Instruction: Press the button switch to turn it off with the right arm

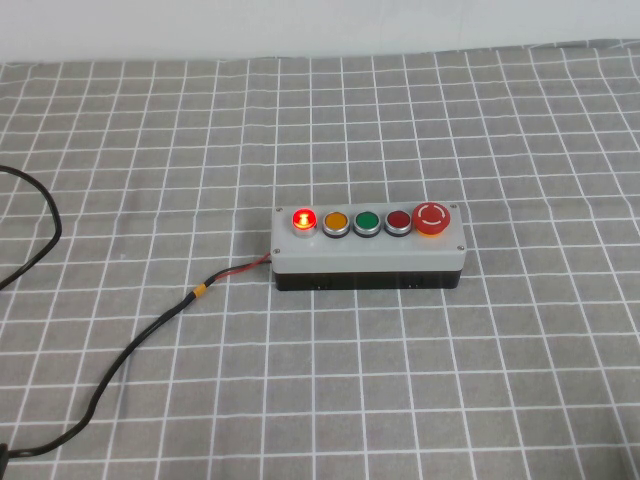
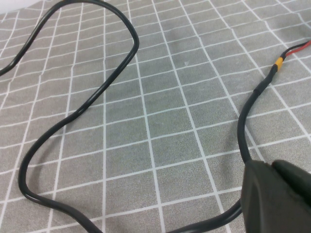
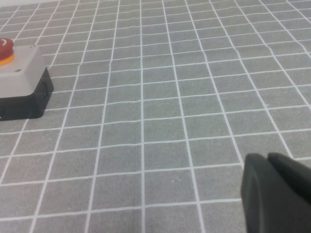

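The button switch (image 1: 303, 219) glows bright red at the left end of a grey five-button box (image 1: 370, 257) in the middle of the table. Neither arm shows in the high view. My right gripper (image 3: 267, 160) shows only in the right wrist view, fingers pressed together and empty, low over the cloth well to the right of the box (image 3: 19, 73); from there only the box's end with the mushroom button (image 3: 4, 47) shows. My left gripper (image 2: 271, 167) is shut and empty, above the black cable (image 2: 73, 116).
On the box, a yellow (image 1: 335, 221), a green (image 1: 367, 221) and a dark red button (image 1: 398, 221) follow, then a large red mushroom button (image 1: 432, 217). A black cable (image 1: 150, 330) runs from the box's left end toward the front left. A grey checked cloth (image 1: 500, 380) covers the table.
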